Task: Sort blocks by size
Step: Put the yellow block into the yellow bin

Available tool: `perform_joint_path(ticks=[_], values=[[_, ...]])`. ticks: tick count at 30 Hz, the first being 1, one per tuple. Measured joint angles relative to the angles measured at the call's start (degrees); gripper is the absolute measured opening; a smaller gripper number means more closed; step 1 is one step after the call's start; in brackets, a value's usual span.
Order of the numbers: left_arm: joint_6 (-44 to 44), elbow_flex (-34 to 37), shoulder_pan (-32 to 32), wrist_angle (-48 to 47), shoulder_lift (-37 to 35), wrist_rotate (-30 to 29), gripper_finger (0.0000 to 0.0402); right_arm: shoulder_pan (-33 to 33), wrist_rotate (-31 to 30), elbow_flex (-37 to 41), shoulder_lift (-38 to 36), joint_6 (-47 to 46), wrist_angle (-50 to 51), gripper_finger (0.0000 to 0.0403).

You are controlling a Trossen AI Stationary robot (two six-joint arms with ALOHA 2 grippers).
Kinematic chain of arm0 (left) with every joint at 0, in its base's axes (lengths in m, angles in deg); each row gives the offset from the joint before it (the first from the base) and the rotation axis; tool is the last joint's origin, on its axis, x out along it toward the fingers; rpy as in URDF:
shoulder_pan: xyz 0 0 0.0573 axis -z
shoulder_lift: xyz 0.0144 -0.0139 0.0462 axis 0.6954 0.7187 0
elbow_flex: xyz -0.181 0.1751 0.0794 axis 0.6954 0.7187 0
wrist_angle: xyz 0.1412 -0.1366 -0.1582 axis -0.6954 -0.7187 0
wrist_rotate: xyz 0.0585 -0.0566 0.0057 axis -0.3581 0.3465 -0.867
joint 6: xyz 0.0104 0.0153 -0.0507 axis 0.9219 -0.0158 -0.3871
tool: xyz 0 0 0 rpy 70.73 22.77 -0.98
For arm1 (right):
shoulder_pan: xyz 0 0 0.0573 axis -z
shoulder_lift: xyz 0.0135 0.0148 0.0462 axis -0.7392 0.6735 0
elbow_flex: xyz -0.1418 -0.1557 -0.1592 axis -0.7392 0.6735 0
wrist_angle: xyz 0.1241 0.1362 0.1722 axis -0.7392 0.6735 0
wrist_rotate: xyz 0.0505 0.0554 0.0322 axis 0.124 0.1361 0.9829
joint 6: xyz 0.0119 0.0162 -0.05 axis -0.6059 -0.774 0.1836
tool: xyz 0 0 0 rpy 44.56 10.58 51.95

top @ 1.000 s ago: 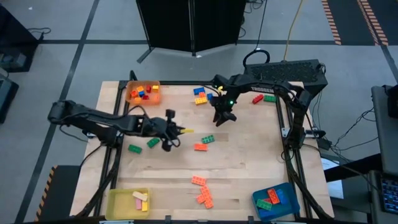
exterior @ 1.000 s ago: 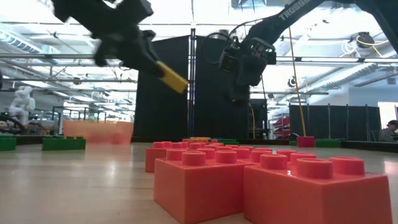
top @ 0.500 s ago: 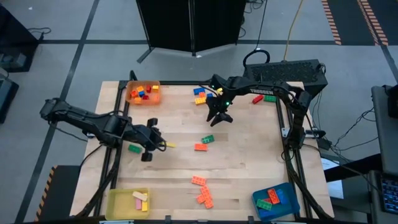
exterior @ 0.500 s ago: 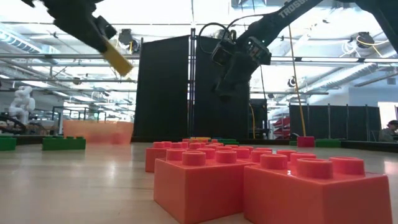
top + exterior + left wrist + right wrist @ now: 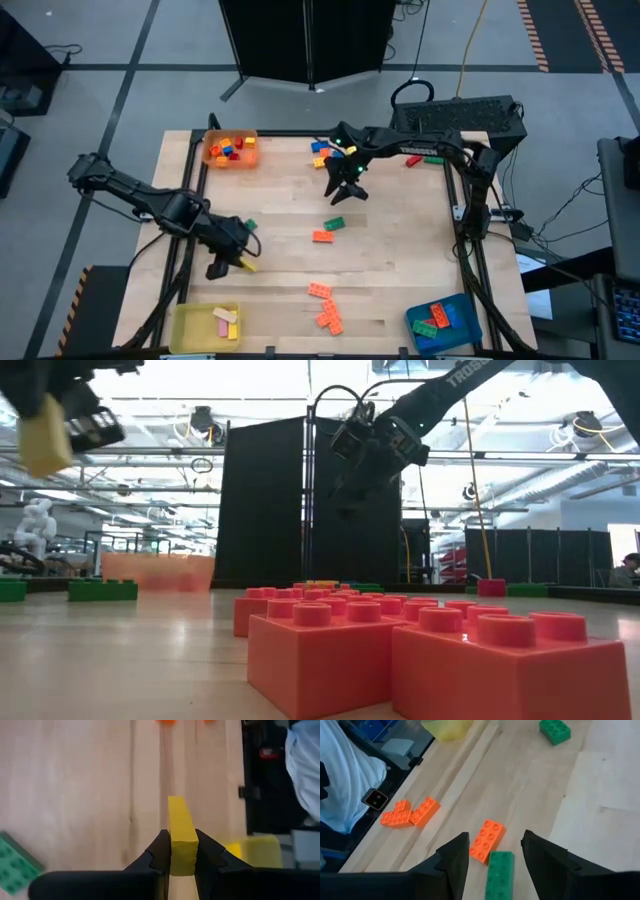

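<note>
One yellow block (image 5: 181, 832) sits pinched between the fingers of the left claw (image 5: 240, 260), which has carried it from mid-bench toward the near left corner, now over bare bench just short of the yellow tray (image 5: 190, 322) holding pale blocks. The right claw (image 5: 343, 190), fingers spread and holding nothing, has drifted slightly leftward and hovers over the green block (image 5: 500, 870) and orange block (image 5: 487, 840) lying just beside each other. More orange blocks (image 5: 324, 306) lie unmoved on the bench (image 5: 400, 260) near its front edge.
</note>
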State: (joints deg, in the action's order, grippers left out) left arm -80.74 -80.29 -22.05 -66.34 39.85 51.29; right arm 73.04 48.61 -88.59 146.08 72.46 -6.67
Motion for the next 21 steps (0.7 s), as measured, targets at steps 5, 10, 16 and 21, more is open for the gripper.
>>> perform_joint_path(ticks=[5,10,16,21], values=[[-4.55,0.00,1.20,-3.16,0.00,4.50,0.0047,-1.40,-0.39,-0.01,0.00,-2.11,-0.51,0.0178],[-14.33,0.00,3.94,-3.93,0.00,10.28,0.0047,-2.21,-0.42,0.00,0.00,-2.64,-0.12,0.0178],[-23.99,0.00,10.49,-3.87,0.00,13.21,0.0047,-3.03,-0.46,0.00,0.00,-3.37,0.10,0.0178],[-32.73,0.00,14.08,-1.99,1.16,14.46,0.0047,-3.16,-0.44,0.38,0.00,-3.63,1.13,0.0178]])
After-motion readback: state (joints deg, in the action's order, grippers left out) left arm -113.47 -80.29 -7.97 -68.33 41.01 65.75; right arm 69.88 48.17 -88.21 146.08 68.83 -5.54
